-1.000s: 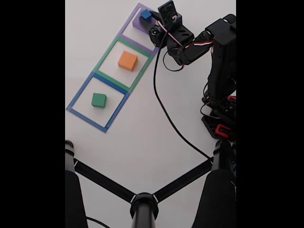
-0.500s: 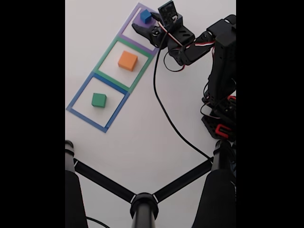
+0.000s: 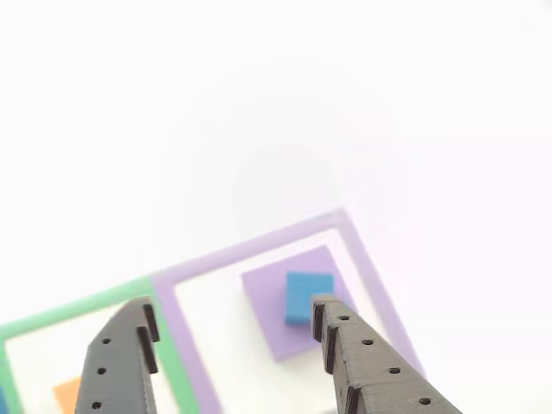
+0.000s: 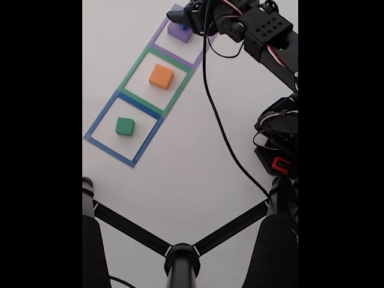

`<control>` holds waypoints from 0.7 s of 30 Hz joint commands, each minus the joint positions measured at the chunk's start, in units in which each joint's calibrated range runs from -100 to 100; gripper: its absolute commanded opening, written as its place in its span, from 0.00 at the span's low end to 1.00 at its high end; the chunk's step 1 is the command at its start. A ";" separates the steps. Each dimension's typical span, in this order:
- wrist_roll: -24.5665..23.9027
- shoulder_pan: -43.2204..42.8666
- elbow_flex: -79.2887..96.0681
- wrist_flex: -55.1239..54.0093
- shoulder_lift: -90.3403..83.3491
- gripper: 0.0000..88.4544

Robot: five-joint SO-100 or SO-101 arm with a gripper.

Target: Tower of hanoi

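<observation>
Other view: the small matte blue square block [image 3: 309, 297] sits on top of the large matte purple square block [image 3: 285, 312], offset toward its 2 o'clock corner, inside the flat purple square outline [image 3: 259, 248]. It looks light, stiff and not fragile, with flat matte sides that should give friction; I judge the best hold is across two opposite side faces, high enough to clear the purple one. The dark fingers [image 3: 343, 338] stand spread apart, empty, at 6 o'clock of the stack, one tip just beside the blue block. In the fixed view the orange square block [image 4: 161, 76] and green square block [image 4: 125, 126] lie at 7 o'clock on the white tabletop [image 4: 180, 174].
</observation>
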 commanded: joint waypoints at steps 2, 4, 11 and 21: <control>0.00 -2.07 -27.96 33.12 -2.56 0.06; 0.00 -2.45 -35.14 40.97 -1.68 0.04; 0.00 -4.58 -51.77 60.39 -0.15 0.03; 0.00 -15.18 -54.40 63.95 -3.28 0.03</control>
